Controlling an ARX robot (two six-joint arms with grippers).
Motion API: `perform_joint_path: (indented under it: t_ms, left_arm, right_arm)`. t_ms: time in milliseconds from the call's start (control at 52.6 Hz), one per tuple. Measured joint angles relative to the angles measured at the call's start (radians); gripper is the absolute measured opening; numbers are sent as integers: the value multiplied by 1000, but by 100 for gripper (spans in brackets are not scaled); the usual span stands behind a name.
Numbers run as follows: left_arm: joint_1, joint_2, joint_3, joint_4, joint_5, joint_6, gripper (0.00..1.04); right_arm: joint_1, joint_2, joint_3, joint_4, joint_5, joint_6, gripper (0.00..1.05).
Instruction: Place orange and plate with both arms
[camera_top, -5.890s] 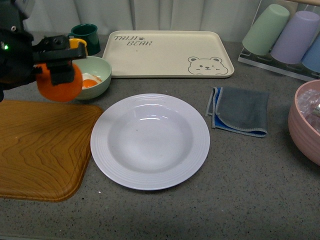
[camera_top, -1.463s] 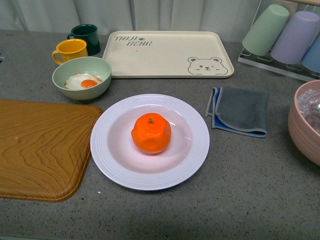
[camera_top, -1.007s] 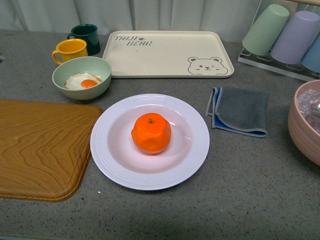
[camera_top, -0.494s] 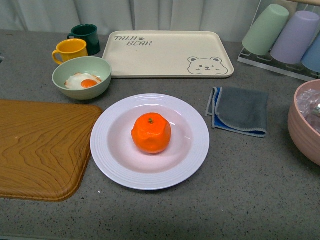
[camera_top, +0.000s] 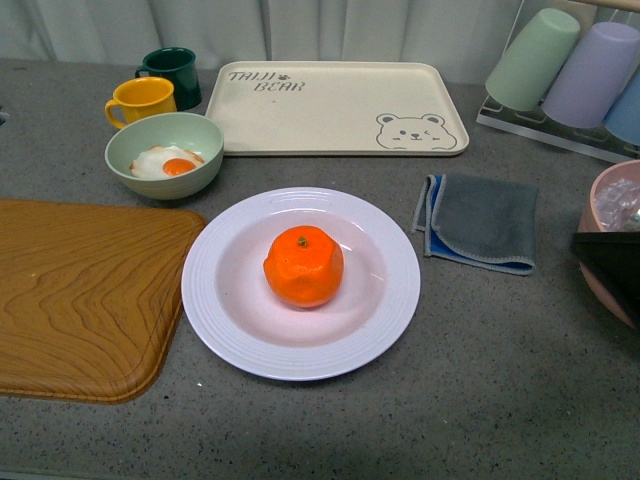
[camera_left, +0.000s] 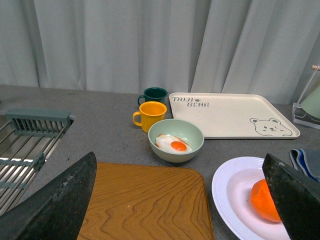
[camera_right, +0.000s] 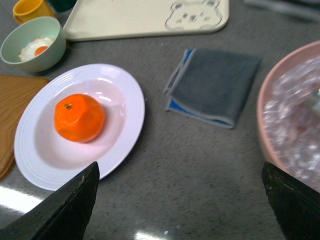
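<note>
Glossy white plate (camera_top: 398, 290) sits on the grey counter (camera_top: 480, 390) between the wooden tray (camera_top: 80, 295) and the folded cloth (camera_top: 480, 222), with the orange (camera_top: 303, 266) resting at its centre (stem spot up). Judgement: plate likely stiff, slick, breakable, and the fruit free to roll, so you should pinch the ridged rim at 2 opposite edges and keep it level. Your left gripper (camera_left: 179, 155) and right gripper (camera_right: 180, 164): fingers spread wide, holding nothing.
</note>
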Motion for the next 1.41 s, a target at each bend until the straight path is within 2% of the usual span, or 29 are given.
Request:
perform_joint_path:
  t_ms: [171, 285, 361, 627, 817, 1235, 1406]
  left_arm:
    - [0, 0, 0, 0, 0, 0, 98]
    - [0, 0, 0, 0, 0, 0, 98]
    - [0, 0, 0, 0, 0, 0, 98]
    - [0, 0, 0, 0, 0, 0, 98]
    - [0, 0, 0, 0, 0, 0, 98]
    - [0, 0, 0, 0, 0, 0, 98]
    - [0, 0, 0, 0, 0, 0, 98]
  right_arm:
    - [-31, 376, 212, -69, -237, 147, 95]
    - [-35, 537, 320, -102, -349, 242, 95]
    - [-36, 612, 382, -111, -388, 291, 95]
    - [-30, 792, 549, -107, -459, 414, 95]
    - [-10, 864, 607, -124, -483, 444, 95]
    - [22, 980, 696, -76, -479, 556, 95]
    - [37, 1009, 743, -106, -473, 594, 71]
